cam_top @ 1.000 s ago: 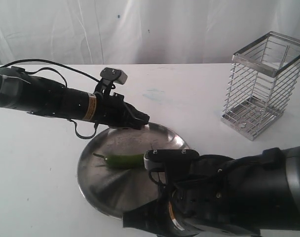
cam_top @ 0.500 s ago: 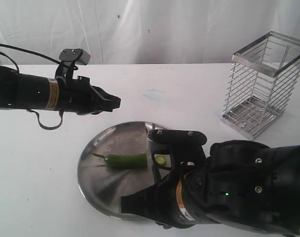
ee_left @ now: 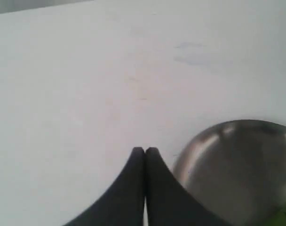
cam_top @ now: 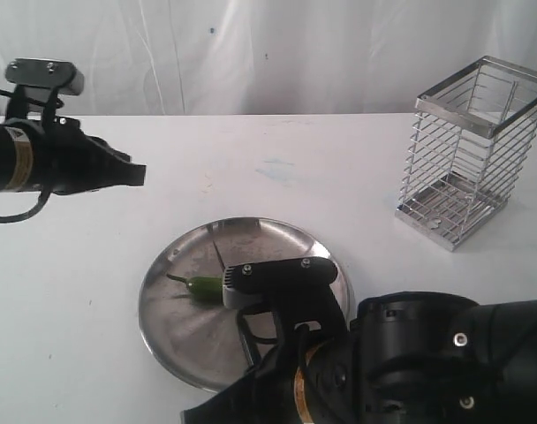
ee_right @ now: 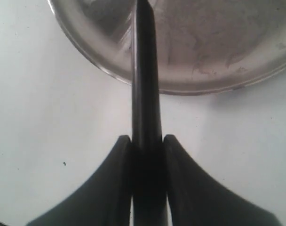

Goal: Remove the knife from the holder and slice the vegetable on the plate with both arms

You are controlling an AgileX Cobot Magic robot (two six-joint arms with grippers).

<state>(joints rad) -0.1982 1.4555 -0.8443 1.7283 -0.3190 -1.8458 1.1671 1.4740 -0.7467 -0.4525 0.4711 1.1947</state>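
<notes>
Just off the plate's [cam_top: 185, 331] rim the right gripper [ee_right: 146, 139] clamps the knife [ee_right: 145, 94] — left gripper [ee_left: 144, 150] pinched together, well apart

White table, white drape behind

We see a white table [cam_top: 65, 300] filling the view, a pleated white curtain [cam_top: 251, 53] across 12 o'clock in soft even light, and a faint bluish smudge [cam_top: 282, 170] on the tabletop near centre.

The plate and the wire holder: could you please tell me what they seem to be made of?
Plate: metal, likely stainless steel, dull and scuffed, with soft grey reflections. Holder: thin metal wire with a flat rim, bright and shiny, probably chromed or polished steel, judging by its glints.
</notes>
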